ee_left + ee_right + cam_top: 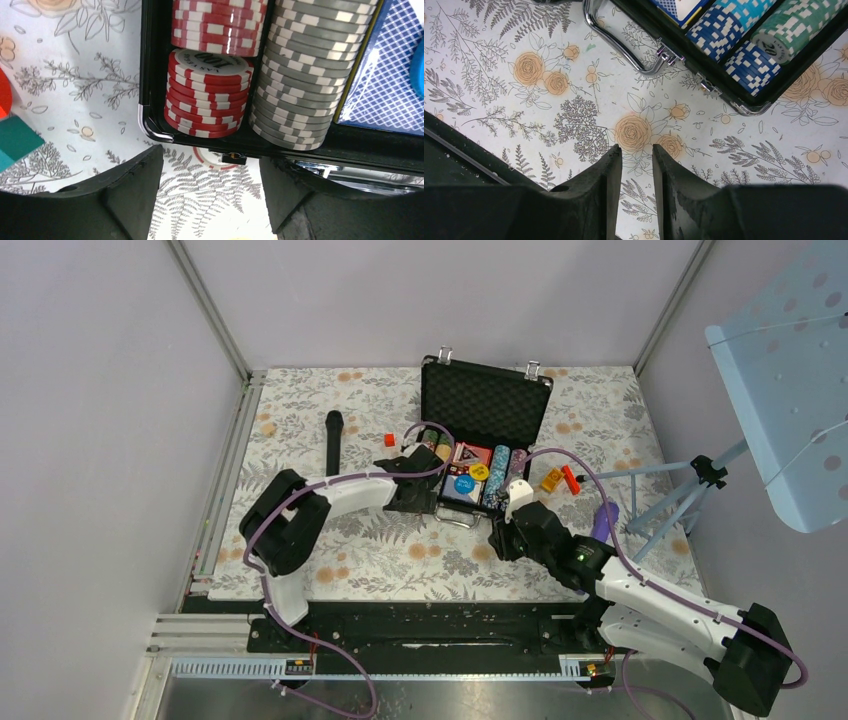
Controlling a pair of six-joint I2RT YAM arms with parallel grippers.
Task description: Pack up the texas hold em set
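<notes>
The black briefcase (486,405) lies open at the middle of the table's (330,560) far edge, lid upright. The left hand (211,172) hovers at its near left corner, fingers wide and holding nothing, beside stacked red chips (207,95) and grey chips (300,75). A loose red chip (216,159) lies on the table below. The right hand (635,150), narrow and empty, hangs near the silver handle (624,47).

Just ahead of the left claw (210,167), the red chips (207,95) look like smooth, glossy plastic — the case (152,60) wall is shiny black. Ahead of the right claw (635,150), the handle (621,42) is polished metal — the printed cloth (524,100) under it is matt.
</notes>
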